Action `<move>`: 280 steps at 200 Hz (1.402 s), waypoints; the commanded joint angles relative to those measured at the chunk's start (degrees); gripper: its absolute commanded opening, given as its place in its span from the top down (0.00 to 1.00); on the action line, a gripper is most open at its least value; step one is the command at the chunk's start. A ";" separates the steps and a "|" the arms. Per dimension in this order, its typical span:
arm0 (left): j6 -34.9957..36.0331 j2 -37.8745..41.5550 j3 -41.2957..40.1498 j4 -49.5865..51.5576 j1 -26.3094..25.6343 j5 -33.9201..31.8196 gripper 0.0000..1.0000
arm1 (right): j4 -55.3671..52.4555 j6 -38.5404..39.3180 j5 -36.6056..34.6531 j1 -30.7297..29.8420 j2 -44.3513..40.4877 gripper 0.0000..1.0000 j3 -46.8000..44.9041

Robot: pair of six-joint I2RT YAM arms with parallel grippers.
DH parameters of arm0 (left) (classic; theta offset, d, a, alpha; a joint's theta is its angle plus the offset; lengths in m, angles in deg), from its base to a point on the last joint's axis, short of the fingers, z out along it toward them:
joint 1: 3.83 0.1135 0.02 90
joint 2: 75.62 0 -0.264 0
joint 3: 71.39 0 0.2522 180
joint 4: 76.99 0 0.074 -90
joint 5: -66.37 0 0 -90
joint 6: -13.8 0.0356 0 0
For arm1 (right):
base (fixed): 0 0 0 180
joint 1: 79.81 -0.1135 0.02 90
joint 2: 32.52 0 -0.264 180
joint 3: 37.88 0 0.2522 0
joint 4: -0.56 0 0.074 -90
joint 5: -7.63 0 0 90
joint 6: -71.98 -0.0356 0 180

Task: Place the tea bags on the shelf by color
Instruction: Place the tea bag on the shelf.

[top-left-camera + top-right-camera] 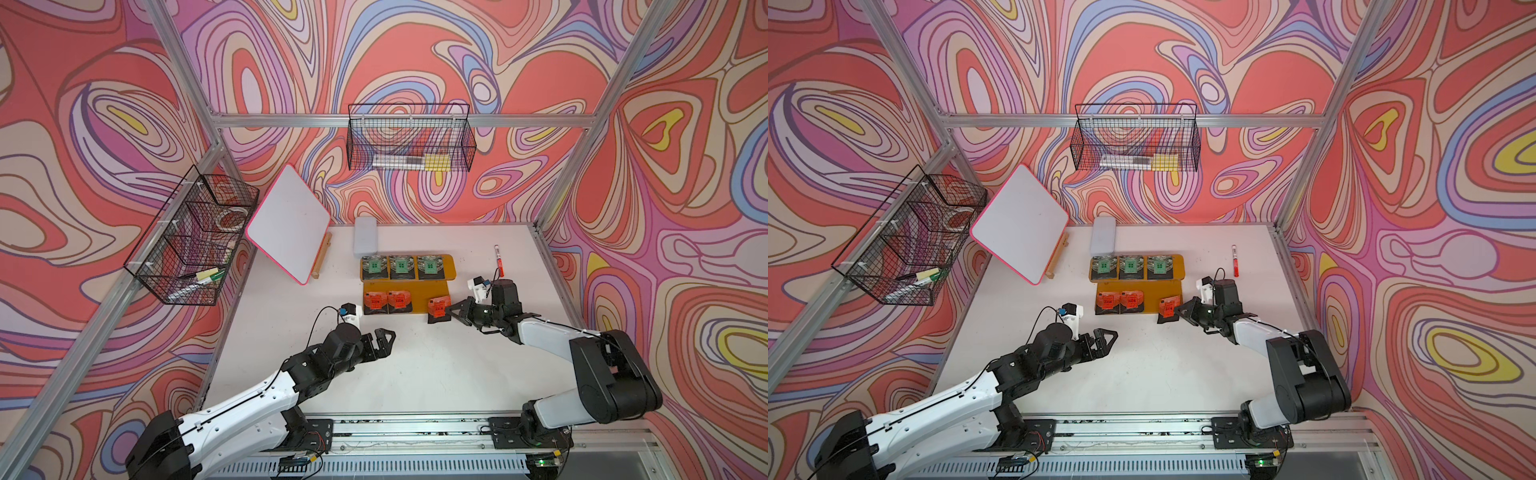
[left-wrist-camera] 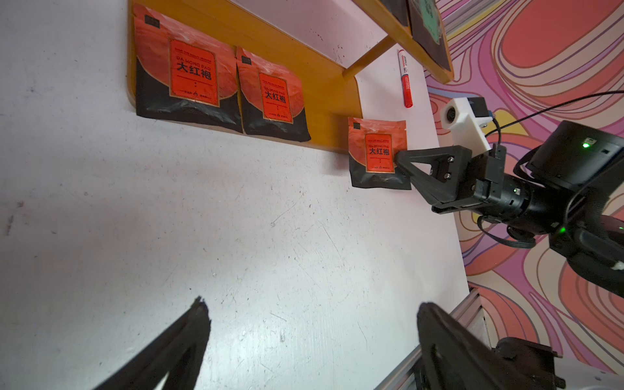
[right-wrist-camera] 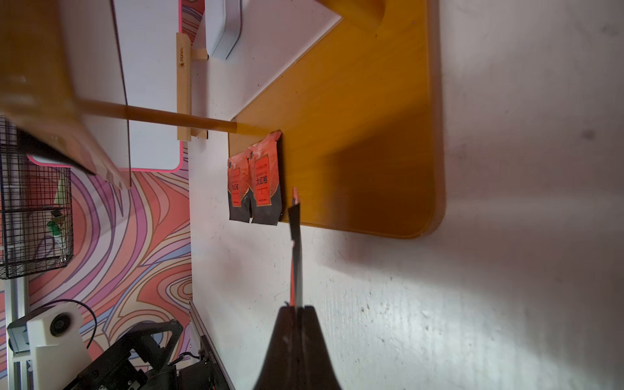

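The shelf's upper board [image 1: 451,270] carries three green tea bags [image 1: 401,267] in a row. Two orange-red tea bags [image 1: 386,300] lie side by side on the left part of the lower board [image 1: 419,295]. My right gripper [image 1: 451,311] is shut on a third orange-red tea bag [image 1: 438,309] at that board's front right corner, half over the table. The right wrist view shows this bag edge-on [image 3: 296,236] in my right gripper [image 3: 297,307]. My left gripper [image 1: 388,336] is open and empty over bare table in front of the shelf, as the left wrist view also shows [image 2: 312,304].
A tilted whiteboard [image 1: 286,222] on a wooden stand and a white box [image 1: 365,241] are behind and left of the shelf. A red marker [image 1: 498,259] lies to its right. Black wire baskets hang on the back wall [image 1: 409,139] and left wall [image 1: 191,237].
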 commanded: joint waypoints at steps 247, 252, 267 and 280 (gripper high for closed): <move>0.88 -2.67 2.21 -0.19 0.35 -0.58 0.01 | 2.83 6.49 8.63 4.09 22.61 1.00 14.18; 0.83 -2.72 2.14 -0.28 0.35 -0.64 0.01 | 2.46 6.69 8.61 4.07 22.73 1.00 14.45; 0.83 -2.99 2.20 -0.54 0.35 -0.57 0.01 | 1.83 7.03 8.84 4.07 23.22 1.00 15.17; 0.83 -3.25 2.21 -0.68 0.35 -0.46 0.01 | 1.48 6.96 9.24 4.04 23.68 1.00 15.80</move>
